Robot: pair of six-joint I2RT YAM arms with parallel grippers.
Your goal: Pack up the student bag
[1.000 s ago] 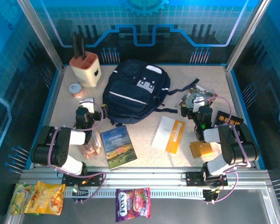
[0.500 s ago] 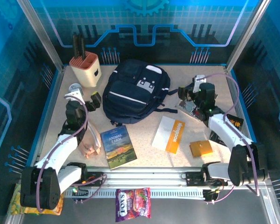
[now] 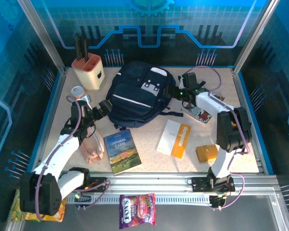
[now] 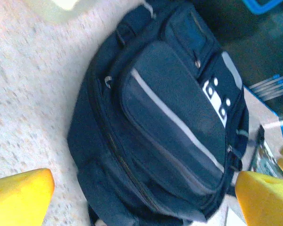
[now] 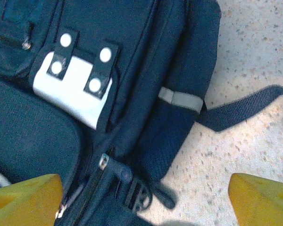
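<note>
The student bag (image 3: 139,94), a dark navy backpack with a thin pale stripe and a grey buckle patch, lies flat at the middle back of the table. My left gripper (image 3: 102,107) hovers at its lower left edge, open. In the left wrist view the student bag (image 4: 165,122) spreads between the yellow fingertips (image 4: 19,195), and nothing is held in the left gripper (image 4: 141,202). My right gripper (image 3: 176,91) is at the bag's right side, open. In the right wrist view a black zipper pull (image 5: 118,169) lies between the tips of the right gripper (image 5: 141,200), untouched.
A beige holder with dark handles (image 3: 89,70) and a small jar (image 3: 78,91) stand at the back left. A book (image 3: 122,150), a white-and-orange booklet (image 3: 176,138), an orange box (image 3: 207,153), picture cards (image 3: 201,114) and a wooden piece (image 3: 93,154) lie in front. Snack packs (image 3: 137,209) sit below the rail.
Both arms have unfolded, the right one reaching out to the bag. The left gripper rose and turned at its lower left edge, the right gripper swung left to its right side.
</note>
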